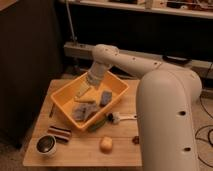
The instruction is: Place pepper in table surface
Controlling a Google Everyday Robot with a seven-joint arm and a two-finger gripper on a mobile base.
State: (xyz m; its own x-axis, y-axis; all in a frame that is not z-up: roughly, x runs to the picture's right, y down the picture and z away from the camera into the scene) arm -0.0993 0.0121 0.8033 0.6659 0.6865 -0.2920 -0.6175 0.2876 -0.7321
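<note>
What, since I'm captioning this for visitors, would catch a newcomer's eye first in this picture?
The big white robot arm fills the right foreground and bends back toward the middle of the scene, its gripper dipped into the yellow-orange bin. That bright bin sits on the wooden table surface, with the dark green pepper lying by its front wall and a round yellow-orange fruit nearer the camera.

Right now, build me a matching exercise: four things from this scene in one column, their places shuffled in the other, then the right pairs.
1. claw
2. pepper
3. round fruit
4. striped block

A. on the table surface, middle of its front edge
B. down inside the yellow bin
C. against the bin's front corner
D. front left, beside the dark round object

Pairs: 1-B, 2-C, 3-A, 4-D
</note>
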